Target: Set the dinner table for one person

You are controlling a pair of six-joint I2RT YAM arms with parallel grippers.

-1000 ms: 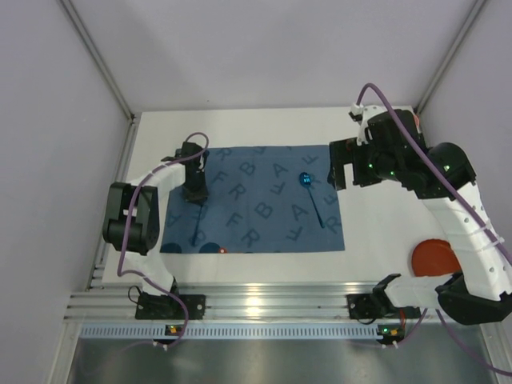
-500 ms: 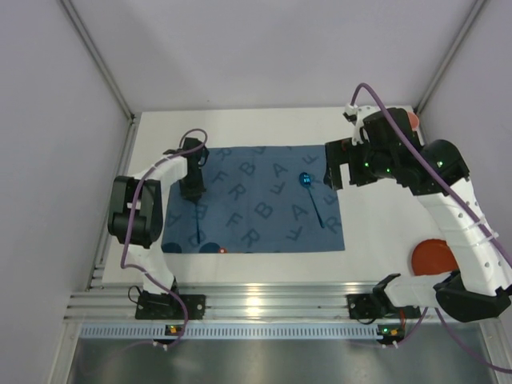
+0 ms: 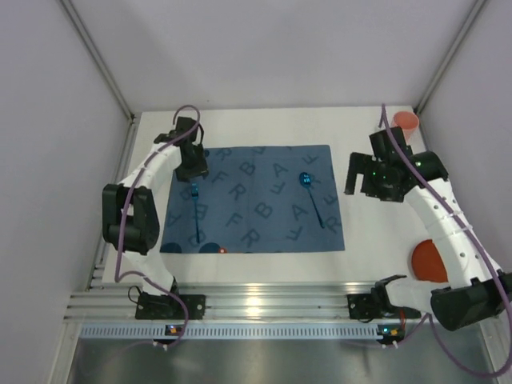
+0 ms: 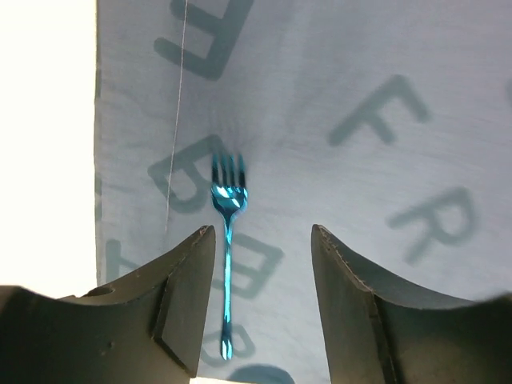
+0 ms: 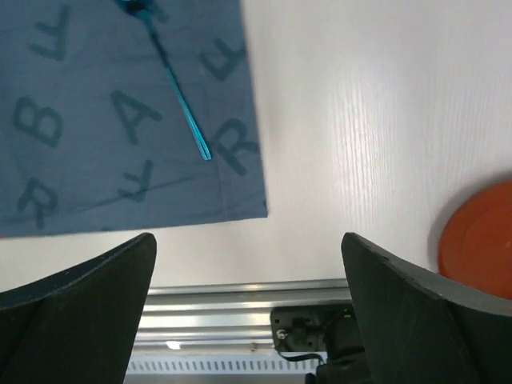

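Note:
On the white dinner table (image 3: 376,240) lies a dark blue letter-printed placemat (image 3: 256,200). A shiny blue fork (image 3: 195,212) rests on the mat's left side, tines pointing away from the arm bases. In the left wrist view the fork (image 4: 227,240) lies flat, free of both fingers. My left gripper (image 3: 193,170) (image 4: 262,232) hovers open above the mat's far left part. A blue spoon (image 3: 312,196) (image 5: 180,104) lies on the mat's right side. My right gripper (image 3: 362,186) (image 5: 248,240) hangs wide open over bare table to the right of the mat, holding nothing.
An orange plate (image 3: 432,260) (image 5: 480,240) sits at the near right of the table. An orange cup (image 3: 406,122) stands in the far right corner. An aluminium rail (image 3: 256,304) runs along the near edge. Grey walls enclose the table.
The left gripper opened, left the fork on the mat and drew back toward the mat's far edge. The right arm swung right, off the mat's edge.

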